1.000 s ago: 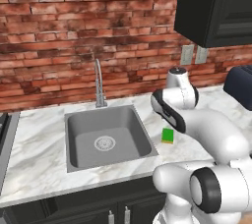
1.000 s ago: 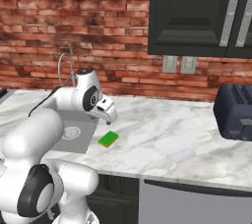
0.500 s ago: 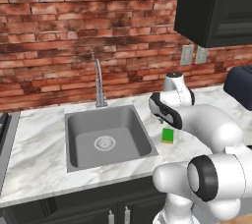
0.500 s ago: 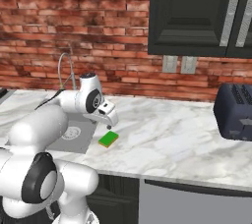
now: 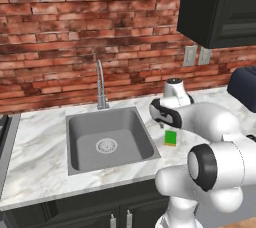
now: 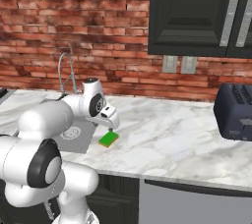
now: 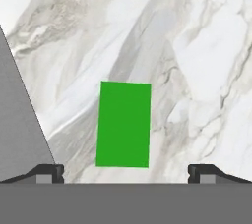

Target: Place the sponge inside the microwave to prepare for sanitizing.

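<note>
The sponge (image 5: 171, 137) (image 6: 108, 139) is a small green-topped block with a yellow edge, lying flat on the marble counter (image 6: 167, 129) just right of the sink. My gripper (image 5: 166, 125) (image 6: 111, 126) hangs straight over it, pointing down, a short way above. In the hand view the sponge (image 7: 123, 124) lies centred between the two spread fingertips (image 7: 47, 173), and my gripper (image 7: 125, 171) is open with nothing in it. The microwave is out of view.
The steel sink (image 5: 80, 147) with its faucet (image 5: 100, 84) lies left of the sponge. A dark toaster (image 6: 235, 111) stands at the counter's right. Black wall cabinets (image 6: 197, 12) hang overhead above two outlets (image 6: 178, 64) on the brick wall.
The hand has come down and slightly left toward the sponge, from above the counter to just over it. The sponge has not moved.
</note>
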### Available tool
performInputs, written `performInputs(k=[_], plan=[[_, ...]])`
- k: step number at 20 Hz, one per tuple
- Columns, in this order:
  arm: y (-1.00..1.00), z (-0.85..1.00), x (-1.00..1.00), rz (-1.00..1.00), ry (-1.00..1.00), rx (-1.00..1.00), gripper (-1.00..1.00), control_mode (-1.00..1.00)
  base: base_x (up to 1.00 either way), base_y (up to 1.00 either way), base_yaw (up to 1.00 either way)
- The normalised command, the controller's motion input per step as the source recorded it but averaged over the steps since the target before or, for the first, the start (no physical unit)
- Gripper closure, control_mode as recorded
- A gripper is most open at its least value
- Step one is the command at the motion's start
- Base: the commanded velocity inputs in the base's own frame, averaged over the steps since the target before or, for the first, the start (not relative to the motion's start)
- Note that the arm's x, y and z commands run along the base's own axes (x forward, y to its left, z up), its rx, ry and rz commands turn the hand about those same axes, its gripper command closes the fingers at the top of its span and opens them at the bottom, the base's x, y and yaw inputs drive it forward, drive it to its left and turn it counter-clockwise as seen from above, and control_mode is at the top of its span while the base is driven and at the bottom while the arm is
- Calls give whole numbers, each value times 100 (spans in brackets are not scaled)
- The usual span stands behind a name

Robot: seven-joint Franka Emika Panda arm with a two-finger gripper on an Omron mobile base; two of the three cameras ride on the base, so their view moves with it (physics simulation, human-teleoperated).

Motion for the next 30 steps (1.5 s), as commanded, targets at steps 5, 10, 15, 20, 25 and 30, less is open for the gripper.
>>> performInputs(k=[5,10,15,20,25,30], plan=[[0,-36,6,0,0,0,-100,-100,0,0,0],[0,-40,0,0,0,0,-100,-100,0,0,0],[0,-21,0,0,0,0,-100,-100,0,0,0],[-3,-25,0,0,0,0,-100,-100,0,0,0],[-4,-18,0,0,0,0,-100,-100,0,0,0],[-9,-15,0,0,0,1,-100,-100,0,0,0]])
